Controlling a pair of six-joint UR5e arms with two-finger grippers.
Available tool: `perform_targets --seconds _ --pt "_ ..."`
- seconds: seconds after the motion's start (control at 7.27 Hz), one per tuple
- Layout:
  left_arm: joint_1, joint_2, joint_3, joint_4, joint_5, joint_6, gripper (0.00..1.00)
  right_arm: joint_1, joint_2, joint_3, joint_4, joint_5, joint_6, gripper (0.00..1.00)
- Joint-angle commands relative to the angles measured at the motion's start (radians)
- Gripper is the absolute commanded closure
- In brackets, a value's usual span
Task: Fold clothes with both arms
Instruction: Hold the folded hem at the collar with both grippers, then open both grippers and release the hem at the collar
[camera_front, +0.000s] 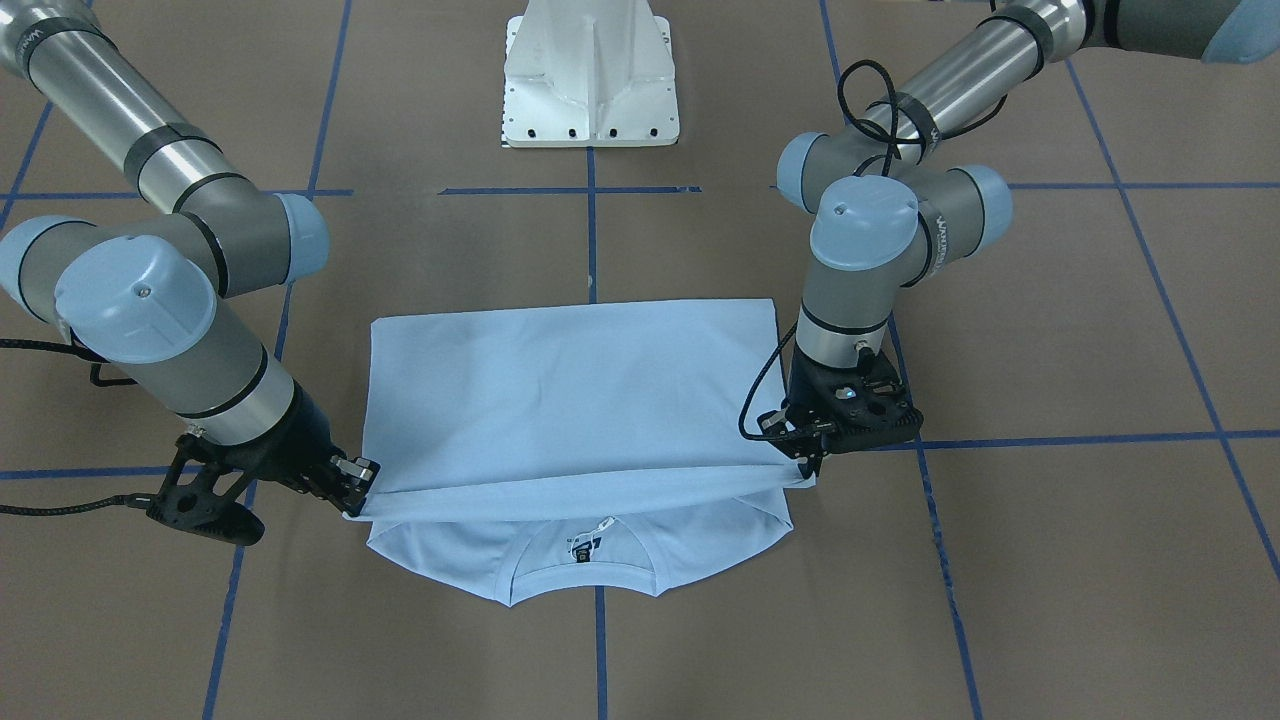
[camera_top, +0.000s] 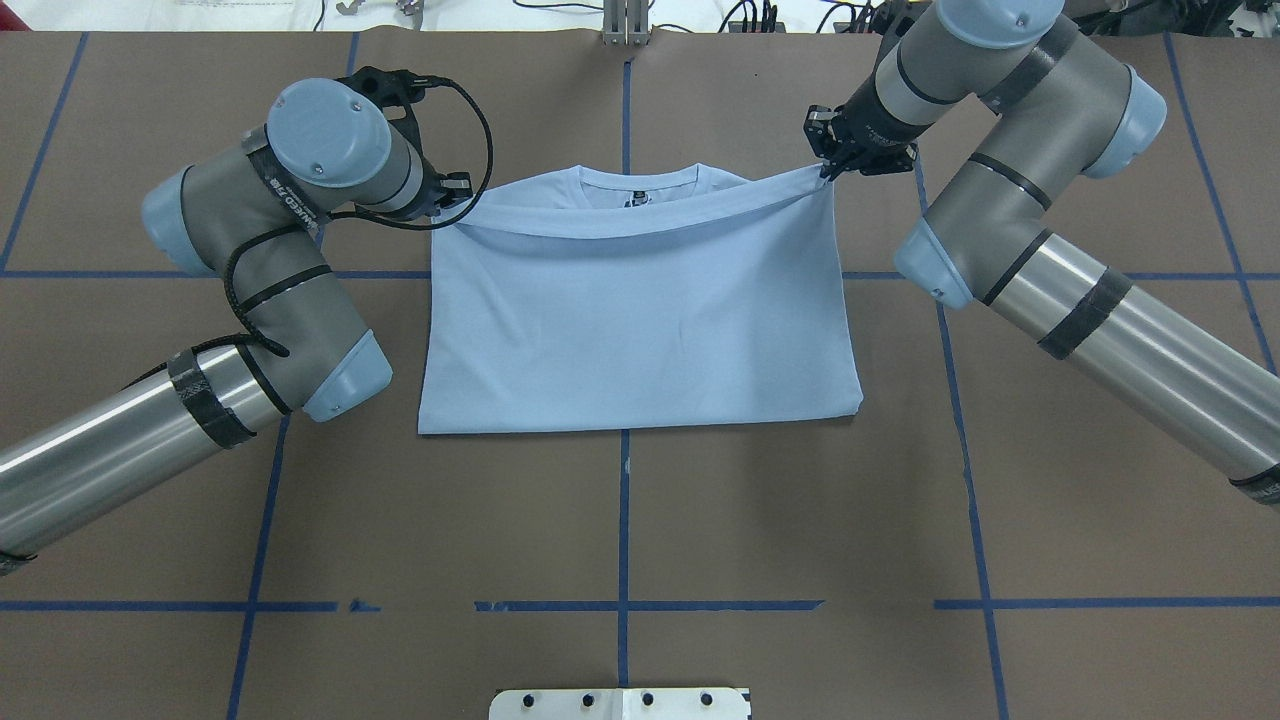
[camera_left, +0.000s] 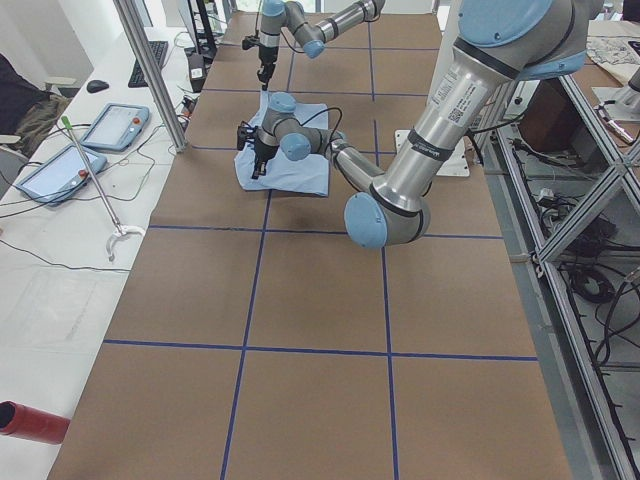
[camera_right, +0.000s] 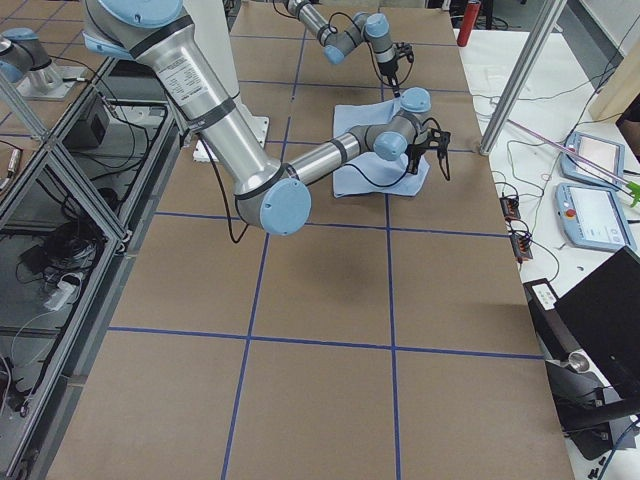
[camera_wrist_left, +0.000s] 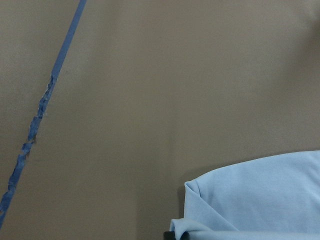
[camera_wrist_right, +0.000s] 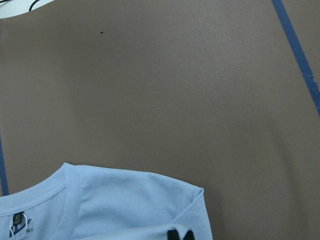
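Observation:
The light blue T-shirt (camera_front: 570, 400) (camera_top: 640, 320) lies folded on the brown table, its hem brought over towards the round collar (camera_front: 585, 575). The dark neck label (camera_front: 583, 548) shows inside the collar. My left gripper (camera_front: 808, 465) (camera_top: 455, 205) is shut on one end of the folded-over hem. At the other end my right gripper (camera_front: 352, 490) (camera_top: 828, 172) is also shut on the hem. The hem runs taut between them, just short of the collar. Each wrist view shows a corner of the shirt (camera_wrist_left: 260, 200) (camera_wrist_right: 125, 205) and dark fingertips (camera_wrist_right: 180, 235) at the bottom edge.
The white pedestal base (camera_front: 590, 75) (camera_top: 620, 703) stands on the robot's side of the shirt. Blue tape lines (camera_top: 623, 520) grid the table. Beyond the far table edge, tablets (camera_left: 115, 125) and a metal post (camera_left: 150, 70) stand on a white bench.

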Motion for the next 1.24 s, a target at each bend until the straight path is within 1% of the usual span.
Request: perform_targets --seconds 0.0,0.14,0.28,0.41,0.55,0.83,0.96,1.1 --pt "0.0 -0.013 0.04 -0.038 0.0 0.0 1.0 0.001 0.004 -0.035 0.042 -0.009 0.0 1.0" --pt "0.002 -0.013 0.046 -0.05 0.0 -0.001 0.94 0.001 0.006 -0.036 0.044 -0.009 0.0 1.0" --pt "0.002 -0.016 0.046 -0.052 0.0 -0.001 0.53 -0.002 0.006 -0.036 0.048 -0.007 0.0 0.74" --pt "0.002 -0.018 0.046 -0.052 0.002 -0.001 0.25 -0.016 0.0 -0.036 0.047 -0.017 -0.002 0.01" --pt "0.002 -0.019 0.046 -0.05 0.002 -0.001 0.0 -0.022 -0.005 -0.036 0.048 -0.027 -0.011 0.0" --pt "0.0 -0.022 0.03 -0.043 -0.007 0.0 0.0 -0.022 -0.019 -0.023 0.051 -0.023 -0.036 0.0" --pt "-0.003 -0.021 0.007 -0.041 -0.012 0.0 0.0 -0.034 -0.065 0.028 0.05 -0.027 -0.027 0.0" --pt "-0.006 -0.01 -0.016 -0.042 -0.054 0.002 0.0 -0.051 -0.124 0.085 0.05 -0.03 -0.025 0.0"
